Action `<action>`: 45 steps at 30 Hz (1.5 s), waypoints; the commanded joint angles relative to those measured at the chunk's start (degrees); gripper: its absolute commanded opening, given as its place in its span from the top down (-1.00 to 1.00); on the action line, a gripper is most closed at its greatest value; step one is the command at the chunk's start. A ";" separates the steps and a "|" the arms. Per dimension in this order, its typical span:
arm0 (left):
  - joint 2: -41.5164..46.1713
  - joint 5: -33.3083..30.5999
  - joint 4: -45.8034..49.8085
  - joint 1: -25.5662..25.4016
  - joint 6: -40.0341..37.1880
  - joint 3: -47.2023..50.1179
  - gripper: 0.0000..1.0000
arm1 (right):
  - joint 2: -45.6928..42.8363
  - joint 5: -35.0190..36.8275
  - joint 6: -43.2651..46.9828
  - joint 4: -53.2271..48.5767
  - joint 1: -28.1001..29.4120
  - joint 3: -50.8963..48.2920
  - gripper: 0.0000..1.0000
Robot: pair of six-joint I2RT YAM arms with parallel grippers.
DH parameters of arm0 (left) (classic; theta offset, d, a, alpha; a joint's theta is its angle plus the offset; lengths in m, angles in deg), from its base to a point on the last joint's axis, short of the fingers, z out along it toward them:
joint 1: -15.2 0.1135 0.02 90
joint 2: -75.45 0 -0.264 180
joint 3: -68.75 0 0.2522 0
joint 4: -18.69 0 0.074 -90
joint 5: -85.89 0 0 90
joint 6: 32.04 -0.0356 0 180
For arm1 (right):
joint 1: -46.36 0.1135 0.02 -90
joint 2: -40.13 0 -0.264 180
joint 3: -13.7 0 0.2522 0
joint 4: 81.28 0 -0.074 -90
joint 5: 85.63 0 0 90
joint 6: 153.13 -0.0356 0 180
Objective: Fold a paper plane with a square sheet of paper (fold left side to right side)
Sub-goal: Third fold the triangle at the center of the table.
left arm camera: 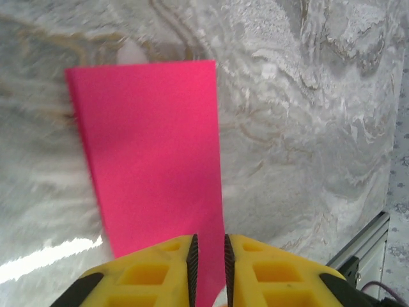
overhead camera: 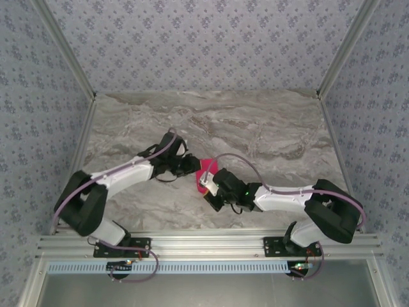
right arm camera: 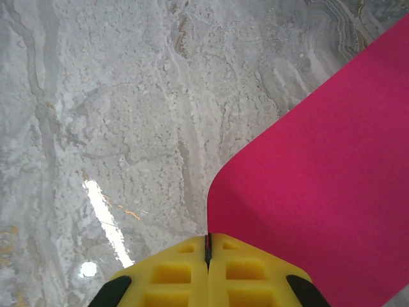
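Pressed flat together with no gap at their seam, the yellow right fingers pinch the pink sheet of paper by its edge. The paper leaves the seam at the fingertips and curls away up and to the right in that wrist view, with the grey marbled table beside it. On the other wrist, the yellow left fingers stand a narrow slit apart, and pink shows in the slit; whether they touch the paper cannot be told. From there the paper runs straight ahead of the tips as a long straight-sided strip with a square far end, over the table. Seen from above, both sets of fingers meet at the paper near the middle of the table, the left from the left side and the right from the near right.
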State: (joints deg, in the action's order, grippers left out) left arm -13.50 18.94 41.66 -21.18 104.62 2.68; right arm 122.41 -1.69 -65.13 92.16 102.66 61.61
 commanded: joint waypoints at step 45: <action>-27.41 2.44 3.80 -4.50 -7.57 -15.51 0.89 | 9.38 -17.76 -13.47 -7.08 -20.35 5.83 1.00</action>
State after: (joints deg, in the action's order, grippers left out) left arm -38.39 22.05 42.78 -24.72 98.01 -12.90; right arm 130.59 -19.05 -77.76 86.37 82.83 65.65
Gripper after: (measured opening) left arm 0.059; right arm 0.060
